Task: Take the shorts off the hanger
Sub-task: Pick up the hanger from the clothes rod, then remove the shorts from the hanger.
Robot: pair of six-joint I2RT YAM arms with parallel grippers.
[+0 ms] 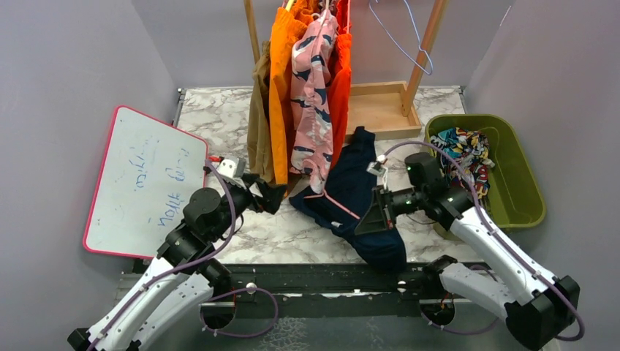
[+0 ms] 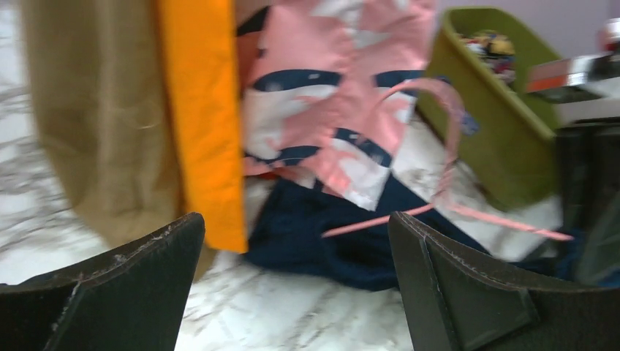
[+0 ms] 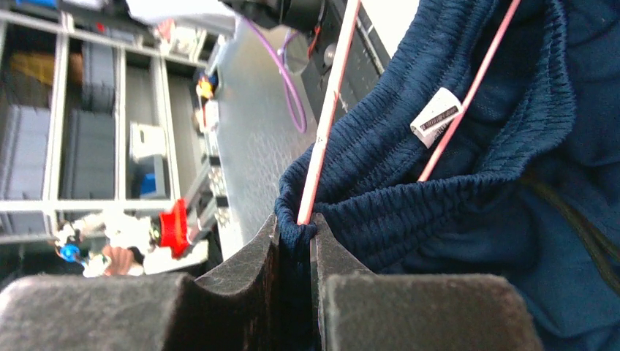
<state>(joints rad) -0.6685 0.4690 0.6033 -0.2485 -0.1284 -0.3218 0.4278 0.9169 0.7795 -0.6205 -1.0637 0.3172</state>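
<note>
Navy shorts (image 1: 358, 197) with a pink hanger wire (image 1: 340, 208) are held up over the marble table, one end drooping over the front edge. My right gripper (image 1: 371, 212) is shut on their ribbed waistband (image 3: 380, 190), pinching it beside the pink wire (image 3: 322, 146). My left gripper (image 1: 276, 194) is open and empty, beside the hanging clothes, the navy shorts (image 2: 343, 234) ahead of it. Tan-brown (image 1: 258, 117), bright orange (image 1: 280, 95), pink blotched (image 1: 313, 95) and red-orange shorts (image 1: 341, 88) hang from the rack. Comic-print shorts (image 1: 464, 150) lie in the green bin.
A green bin (image 1: 523, 172) stands at the right. A wooden rack with a tray base (image 1: 380, 110) stands at the back, an empty wire hanger (image 1: 406, 44) on it. A pink-framed whiteboard (image 1: 142, 179) leans at the left.
</note>
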